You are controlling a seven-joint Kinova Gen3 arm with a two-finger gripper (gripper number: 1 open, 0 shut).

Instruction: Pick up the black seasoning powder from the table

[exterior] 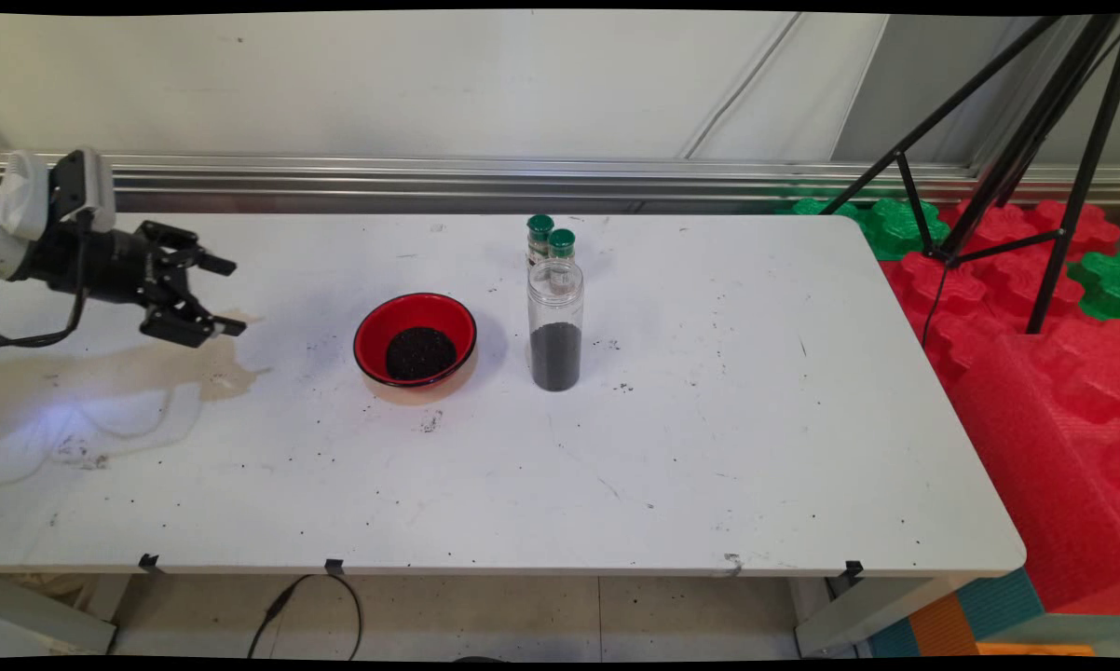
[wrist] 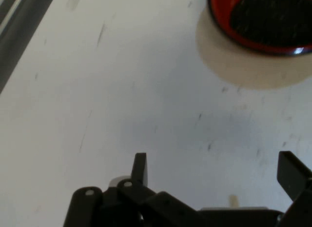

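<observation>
The black hand hangs over the white bench's left end, fingers spread wide and holding nothing. Nearest to it, well apart to its right, sits a red bowl of dark grains. Just right of the bowl stands a clear jar, its lower part filled with dark grains, with two green-capped bottles close behind it.

A white table with a few things on it.
A red bowl sat left of a clear jar; two green-capped bottles stood just behind the jar.
</observation>
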